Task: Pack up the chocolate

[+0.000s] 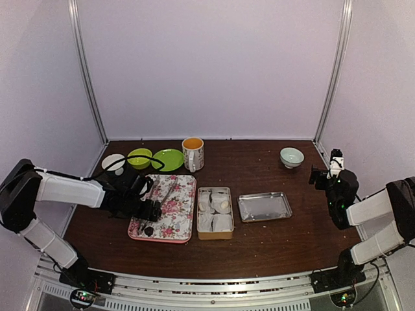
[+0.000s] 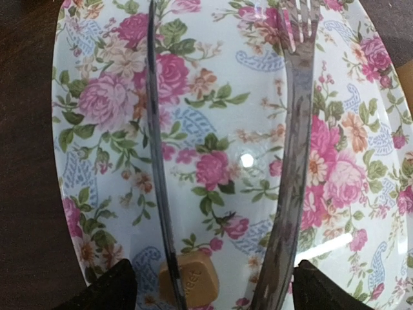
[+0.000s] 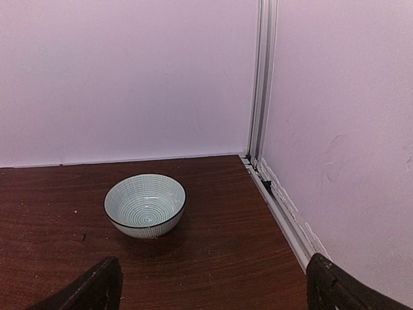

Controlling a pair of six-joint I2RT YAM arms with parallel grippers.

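- Chocolate [image 2: 188, 278] lies on the floral tray [image 2: 213, 77]: a small brown lump with embossed lettering, a thin dark utensil [image 2: 155, 161] lying across it on one side, the fork [image 2: 298, 116] handle a little off on the other
- Left claw [image 2: 217, 290] hangs right over it with its jaws spread wide, one fingertip to each side of the lump and neither touching it; nothing is gripped
- Right claw [image 3: 219, 287] is wide open and empty too, well away at the right side of the tabletop [image 3: 213, 252], facing a pale patterned bowl [image 3: 145, 205]
- Step in hand, as I judge it: the pickup by the left claw
- To do it well, centre the lump between the fingertips, come straight down until they bracket its sides, then close slowly; the tray looks glossy, so a lopsided squeeze would probably skid the piece away
- Mind the thin utensil: the fingertip on that side has little room and could trap or nudge it along with the lump
- Lift straight up before travelling, to clear the fork
- Packing spot is probably the tan tin [image 1: 198, 217] just beside the tray, which holds white wrapped cakes [image 1: 214, 202]; the steel tray [image 1: 264, 207] next to it is the other candidate, and I cannot tell which is meant
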